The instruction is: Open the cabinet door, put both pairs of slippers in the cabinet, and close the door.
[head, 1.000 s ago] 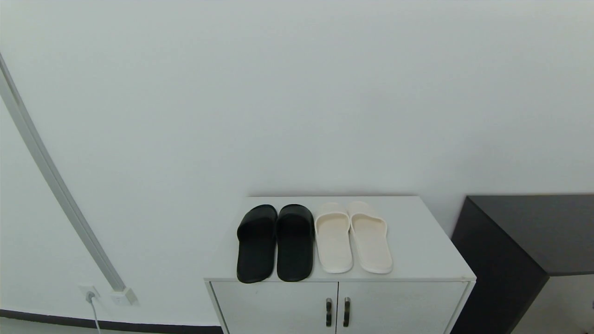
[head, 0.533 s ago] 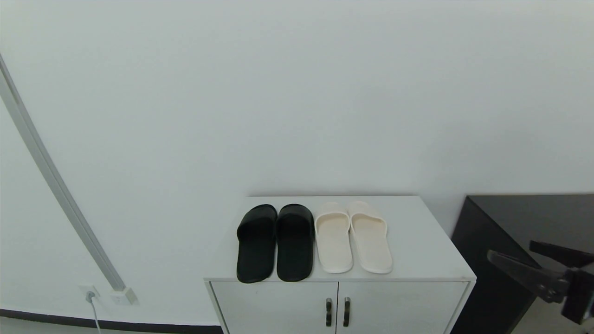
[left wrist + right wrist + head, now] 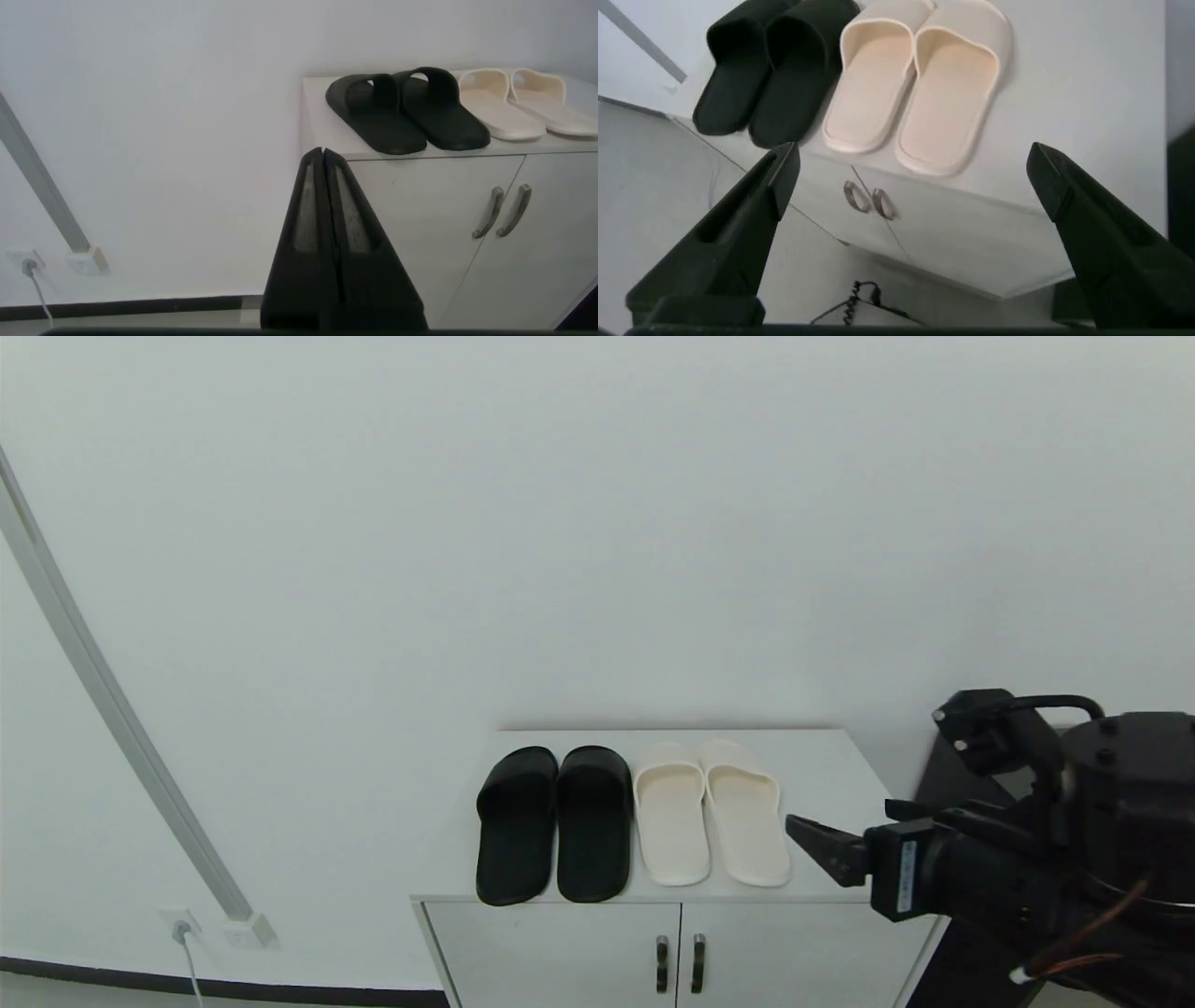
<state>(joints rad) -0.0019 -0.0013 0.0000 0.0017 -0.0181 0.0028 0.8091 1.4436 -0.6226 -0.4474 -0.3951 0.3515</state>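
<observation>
White cabinet has both doors shut, with a dark table at its 3 o'clock. Both pairs sit on top, black slippers at 9 o'clock of the white slippers, toes to the wall. Right gripper, spread wide and empty, hangs near the right front corner and is the nearer arm; the vertical handles lie at its 8 o'clock with nothing between, while left gripper is clenched on nothing.
</observation>
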